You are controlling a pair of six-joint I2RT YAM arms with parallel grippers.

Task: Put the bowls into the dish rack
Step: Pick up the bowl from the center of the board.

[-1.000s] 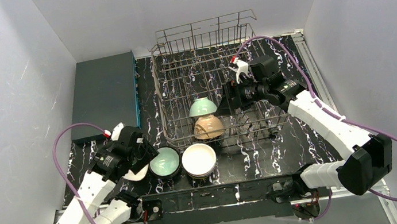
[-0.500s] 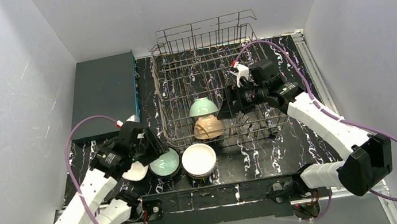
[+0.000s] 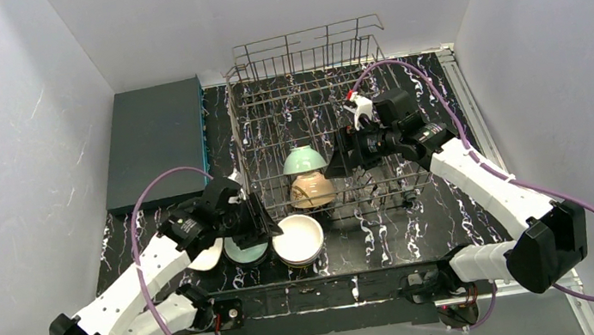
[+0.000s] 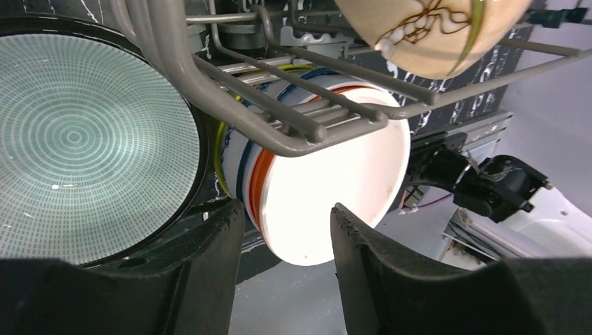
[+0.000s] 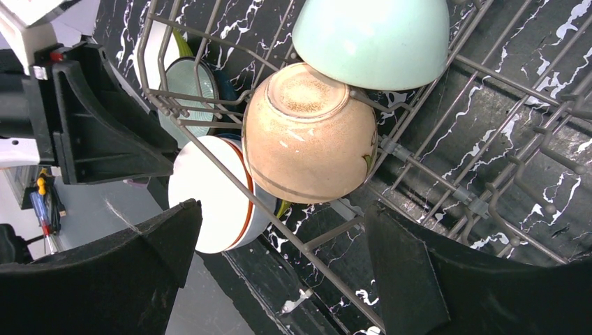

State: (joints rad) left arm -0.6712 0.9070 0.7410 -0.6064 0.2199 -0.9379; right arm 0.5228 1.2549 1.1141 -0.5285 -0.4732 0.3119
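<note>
- Since L end effector [image 3: 262,221] swung over to white bowl [image 3: 297,237], jaws narrower but not yet gripping, grab's prob. next.
- R end effector [image 5: 283,209] gaping, empty, over dish rack [image 3: 303,45].

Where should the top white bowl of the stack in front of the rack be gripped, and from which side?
Probably pinch the white bowl by its left rim, one finger inside and one outside, coming down from the left. It sits upright and open atop the stack, so that rim is exposed. The dish rack stands close behind it, and the green patterned bowl crowds its left.
</note>
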